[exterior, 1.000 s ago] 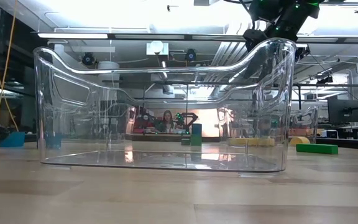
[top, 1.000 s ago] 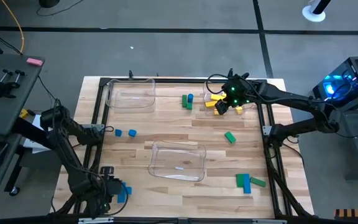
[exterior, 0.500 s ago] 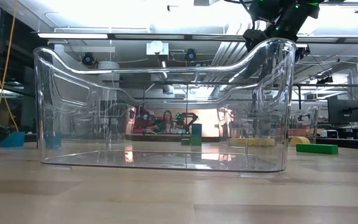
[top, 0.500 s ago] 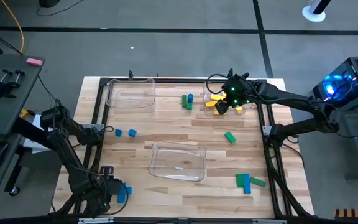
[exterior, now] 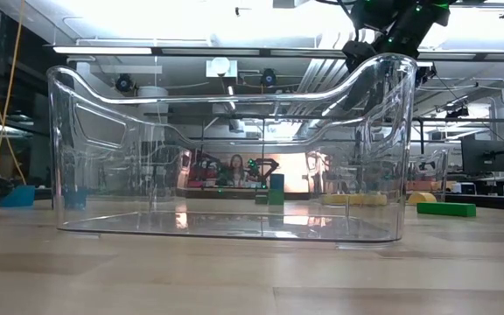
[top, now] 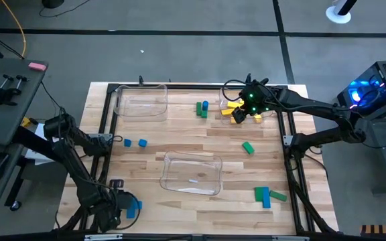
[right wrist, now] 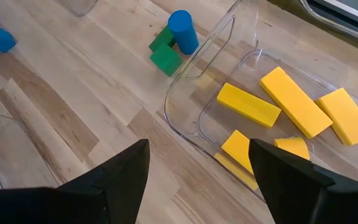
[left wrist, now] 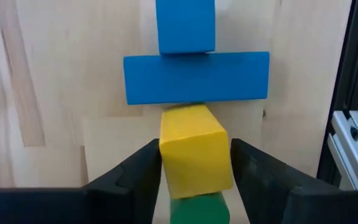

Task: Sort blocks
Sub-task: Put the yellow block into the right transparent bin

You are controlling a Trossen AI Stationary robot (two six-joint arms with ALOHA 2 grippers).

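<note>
- Your left tool (left wrist: pixel 194 180) sits at the near left corner of the bench (top: pixel 179 134), its fingers closed up against a yellow cube (left wrist: pixel 194 149); a green block (left wrist: pixel 194 211) lies right behind that cube between the fingers, and a blue bar (left wrist: pixel 196 77) touches its front, with a blue block (left wrist: pixel 185 25) beyond; lift carelessly and you may drag the green one along or knock the blue bar askew.
- The clear tray (top: pixel 191 173) at mid-bench stands empty; swing low over it and you could clip its rim.
- Loose blocks lie scattered: two blue pieces (top: pixel 135 142) at left, a green block (top: pixel 248 147) at right, a green and blue cluster (top: pixel 267 195) near the right edge; a wide sweep could scatter them.
- Your right tool (right wrist: pixel 197 180) hovers wide open and empty above the far tray (right wrist: pixel 241 93) holding yellow blocks (right wrist: pixel 291 102); descend off-centre and a finger could strike the wall.
</note>
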